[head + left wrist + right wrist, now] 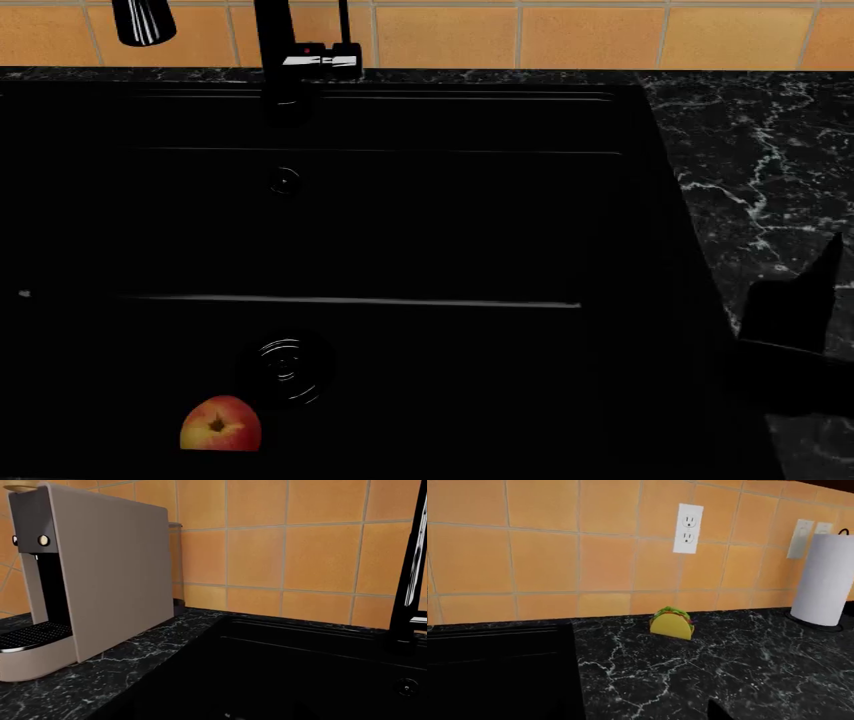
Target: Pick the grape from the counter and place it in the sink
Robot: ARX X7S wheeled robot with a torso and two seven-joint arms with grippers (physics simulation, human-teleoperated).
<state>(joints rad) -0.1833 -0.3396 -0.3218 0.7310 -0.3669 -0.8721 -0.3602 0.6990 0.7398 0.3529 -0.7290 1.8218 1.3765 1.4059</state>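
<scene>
**Grape not yet found; nothing in hand**

A dark shape at the right edge of the head view looks like part of the right arm (801,340), but its jaws do not show clearly, so I cannot tell how far they are parted or whether they carry anything. The left arm's jaws appear in no view.

Below lies the sink (400,230), its faucet (287,55) at the back, with only a peach (220,424) resting near the drain (283,368). The tabletop (761,160) to its right is bare in the head view. The right wrist view finds a yellow taco-like wedge (672,623), a paper towel roll (826,580) and a wall outlet (688,528); the left wrist view finds a coffee machine (87,575).

The grape is nowhere visible. By my reading, the task has barely begun: locating, grasping and dropping it all remain.
</scene>
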